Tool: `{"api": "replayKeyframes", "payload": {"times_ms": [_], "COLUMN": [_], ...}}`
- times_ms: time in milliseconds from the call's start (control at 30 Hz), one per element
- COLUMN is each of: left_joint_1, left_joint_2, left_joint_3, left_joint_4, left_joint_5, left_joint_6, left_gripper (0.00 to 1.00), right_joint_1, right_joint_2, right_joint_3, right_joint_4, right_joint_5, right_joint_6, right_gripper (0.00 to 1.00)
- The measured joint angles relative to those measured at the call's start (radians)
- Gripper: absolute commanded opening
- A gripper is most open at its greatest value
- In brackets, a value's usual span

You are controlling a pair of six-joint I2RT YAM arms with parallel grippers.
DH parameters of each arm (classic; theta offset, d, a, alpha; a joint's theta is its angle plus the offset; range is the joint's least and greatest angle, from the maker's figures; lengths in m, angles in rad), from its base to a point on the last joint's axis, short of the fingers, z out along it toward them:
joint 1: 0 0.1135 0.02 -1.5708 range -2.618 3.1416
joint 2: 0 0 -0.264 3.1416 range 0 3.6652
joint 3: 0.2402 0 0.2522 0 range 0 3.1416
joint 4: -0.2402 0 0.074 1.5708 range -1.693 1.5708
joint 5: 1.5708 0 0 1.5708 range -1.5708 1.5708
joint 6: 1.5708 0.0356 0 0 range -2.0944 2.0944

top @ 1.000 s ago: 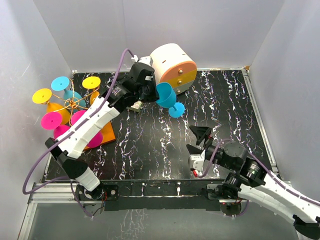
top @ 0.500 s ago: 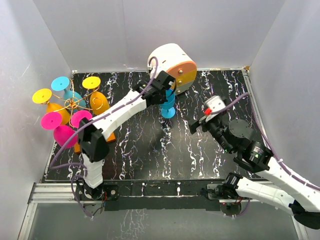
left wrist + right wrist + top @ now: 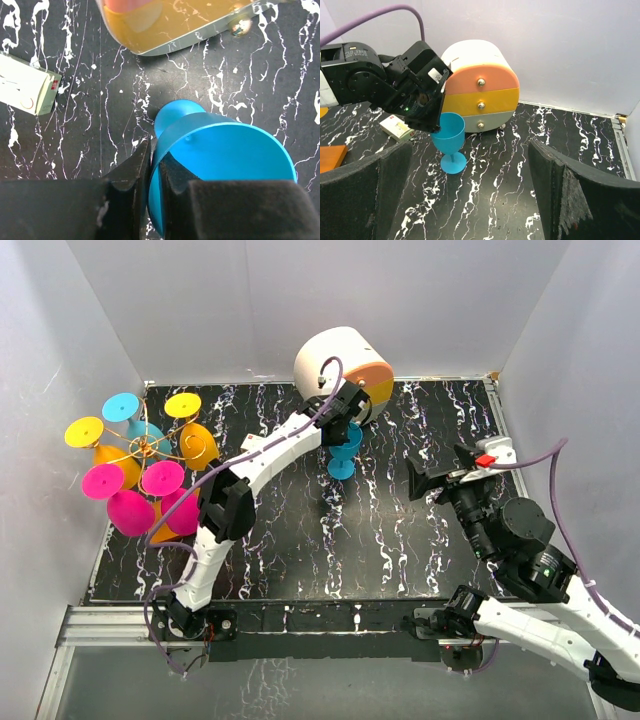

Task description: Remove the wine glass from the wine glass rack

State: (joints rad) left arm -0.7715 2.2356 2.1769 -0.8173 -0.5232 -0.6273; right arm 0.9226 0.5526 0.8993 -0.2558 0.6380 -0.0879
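The blue wine glass stands upright, its foot on the black marbled table in front of the round cabinet. My left gripper is shut on its rim, one finger inside the bowl and one outside; the left wrist view shows the glass pinched between the black jaws of that gripper. The wine glass rack stands at the far left, still bearing yellow, cyan, magenta and orange glasses. My right gripper hangs open to the right of the glass, and in its own view the gripper holds nothing.
The white-and-orange drawer cabinet sits right behind the glass. A small white box lies on the table left of the glass. White walls close in the table on three sides. A corner of the rack's orange base shows at the left.
My left arm stretched farther out, turned the blue glass upright and lowered it to the table before the cabinet. My right arm rose and swung right, its wrist now facing the glass.
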Motion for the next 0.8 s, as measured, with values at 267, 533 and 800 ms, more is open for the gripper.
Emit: {"api": "replayKeyframes", "payload": {"times_ms": [267,533,800], "left_joint_1": [0.035,0.035,0.035], "left_joint_2": [0.013,-0.011,-0.352], "left_joint_3": [0.003,0.078,0.041], "left_joint_4": [-0.002,-0.04,-0.011], "left_joint_5": [0.045,0.141,0.374], "left_joint_6": [0.01,0.04,0.063], "left_gripper": [0.49,0.73,0.88], "right_joint_1": [0.0,0.0,0.0], "right_joint_2": [-0.014,0.011,0.023], "right_joint_3": [-0.013,-0.014,-0.014], "right_joint_4": [0.002,-0.001,0.004], "right_joint_5": [0.023,0.014,-0.004], "right_joint_6": [0.008,0.015,0.033], "right_gripper": [0.98,0.98,0.98]}}
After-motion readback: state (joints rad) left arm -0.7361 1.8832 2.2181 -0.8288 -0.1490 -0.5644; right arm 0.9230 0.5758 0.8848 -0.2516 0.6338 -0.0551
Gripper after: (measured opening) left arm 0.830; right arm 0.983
